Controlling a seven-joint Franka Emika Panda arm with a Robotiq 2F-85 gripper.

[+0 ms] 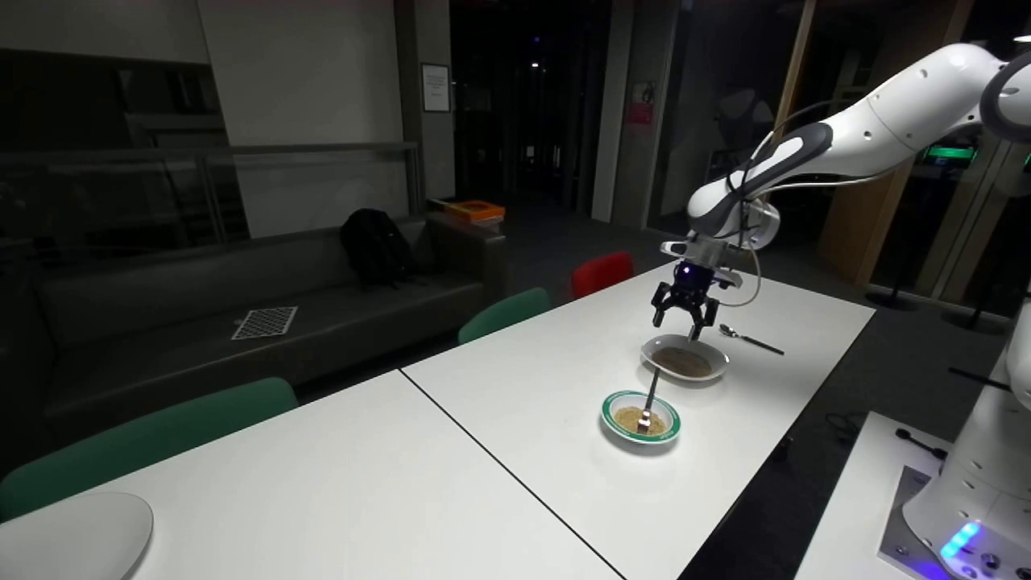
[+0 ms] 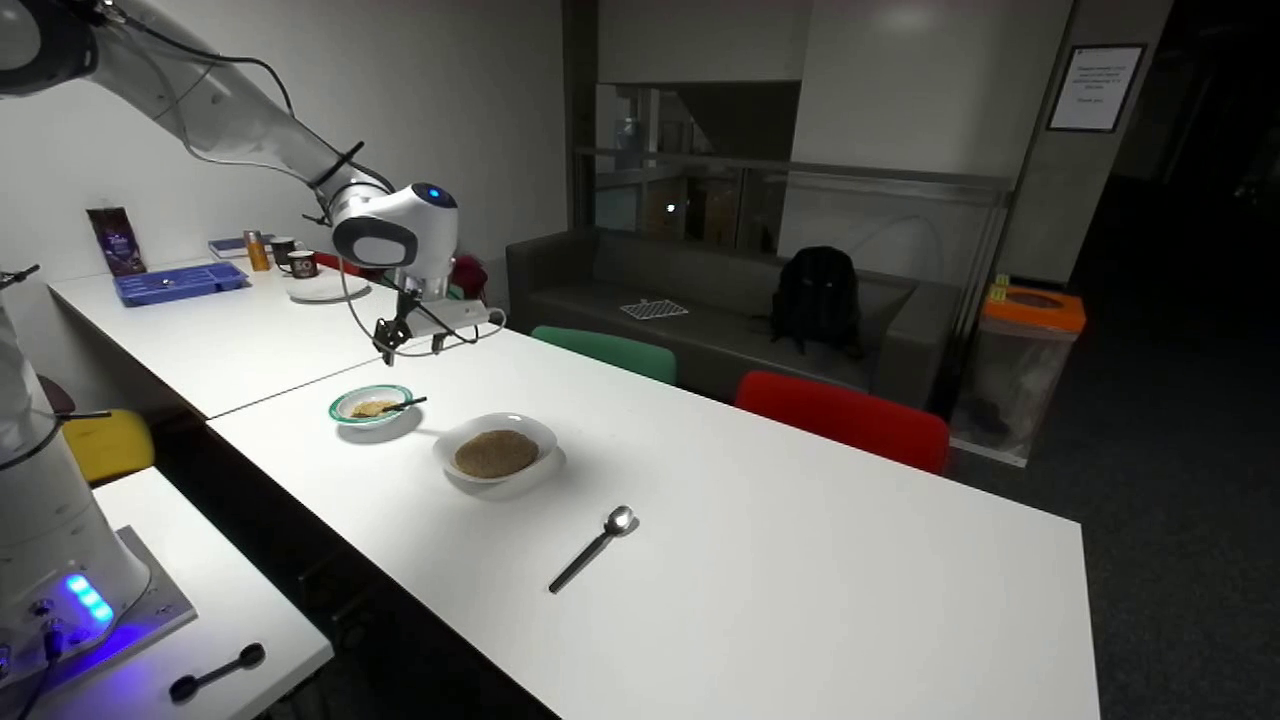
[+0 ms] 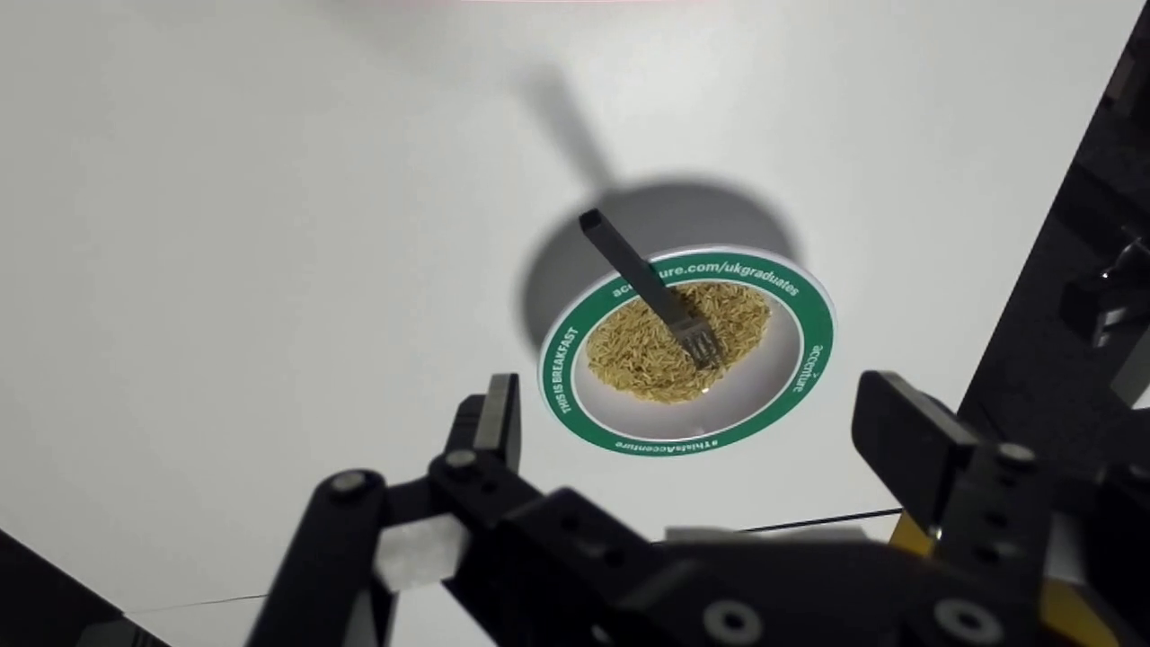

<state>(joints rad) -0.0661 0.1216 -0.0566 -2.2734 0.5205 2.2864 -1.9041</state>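
My gripper point(image 3: 687, 413) stands wide open above the table, with nothing between its fingers. Ahead of it in the wrist view lies a green-rimmed bowl point(image 3: 818, 328) holding straw-coloured grain point(image 3: 638, 368). A dark-handled fork point(image 3: 629, 265) rests tines down in that grain, its handle leaning out past the rim. In an exterior view the gripper point(image 1: 681, 318) hangs in front of a white bowl point(image 1: 719, 358) with brown contents. From another angle the gripper point(image 2: 413, 350) appears above and apart from the green-rimmed bowl point(image 2: 340, 405). A black-handled spoon point(image 2: 590, 555) lies beyond the white bowl.
Down the table are a white plate point(image 1: 80, 532), a blue cutlery tray point(image 2: 185, 285), a dark mug point(image 2: 300, 264) and an orange bottle point(image 2: 257, 251). Green chairs point(image 1: 507, 312) and a red chair point(image 2: 845, 420) line the far side. A black double-ended piece point(image 2: 218, 673) lies by the robot's base.
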